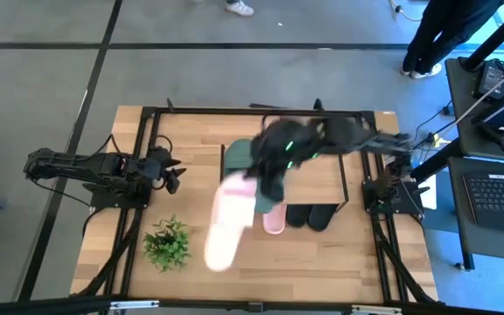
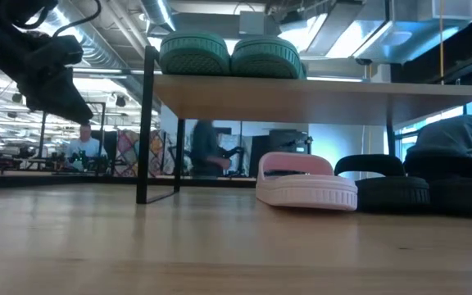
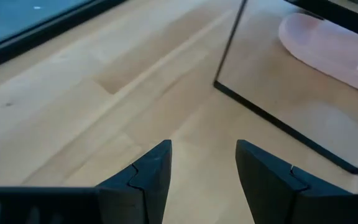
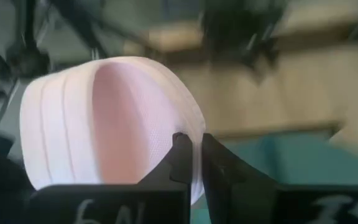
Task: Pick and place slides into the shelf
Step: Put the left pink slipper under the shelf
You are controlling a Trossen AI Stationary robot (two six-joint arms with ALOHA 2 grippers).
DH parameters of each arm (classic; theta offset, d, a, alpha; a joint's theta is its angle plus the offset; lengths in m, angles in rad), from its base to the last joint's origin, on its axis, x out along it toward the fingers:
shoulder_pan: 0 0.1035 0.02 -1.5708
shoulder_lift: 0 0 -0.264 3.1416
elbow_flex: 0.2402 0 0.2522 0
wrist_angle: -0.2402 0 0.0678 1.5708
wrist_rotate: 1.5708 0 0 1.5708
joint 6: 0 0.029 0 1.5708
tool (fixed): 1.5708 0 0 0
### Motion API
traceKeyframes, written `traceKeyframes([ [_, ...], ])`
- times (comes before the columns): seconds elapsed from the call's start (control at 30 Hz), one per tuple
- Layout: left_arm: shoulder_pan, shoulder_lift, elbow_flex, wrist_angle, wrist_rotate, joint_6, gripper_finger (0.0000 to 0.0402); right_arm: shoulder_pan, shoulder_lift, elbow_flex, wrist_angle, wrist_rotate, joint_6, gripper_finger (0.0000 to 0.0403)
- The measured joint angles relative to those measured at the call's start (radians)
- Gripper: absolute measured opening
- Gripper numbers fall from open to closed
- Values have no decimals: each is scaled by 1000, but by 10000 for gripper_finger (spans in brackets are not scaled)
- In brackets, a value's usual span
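Holding a pink slide (image 1: 228, 223) by its strap, the right claw (image 1: 269, 179) hangs high above the shelf (image 1: 322, 144), with the slide's long side pointing away from the shelf.

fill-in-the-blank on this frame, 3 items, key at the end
1. The right gripper is shut on a ___ slide.
2. The pair on top of the shelf is ___.
3. The left gripper is ___ and holds nothing.
4. The potted plant stands nearer the ___ arm.

Missing words: pink; green; open; left
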Motion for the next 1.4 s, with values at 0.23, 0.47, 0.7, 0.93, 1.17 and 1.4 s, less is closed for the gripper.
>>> traceKeyframes([
  [0.23,0,0,0,0,60,6,170,140,141,-1,-123,-36,112,19],
  [0.47,0,0,0,-1,93,6,170,240,257,-1,-126,39,170,19],
  [0.7,0,0,0,-3,95,6,170,309,353,-1,-186,373,189,19],
  [0.93,0,0,0,-3,95,5,170,333,432,-1,-202,450,281,19],
  [1.17,0,0,0,-7,95,5,170,338,506,0,-215,486,293,19],
  [1.4,0,0,0,-10,95,5,170,344,552,0,-224,541,255,49],
])
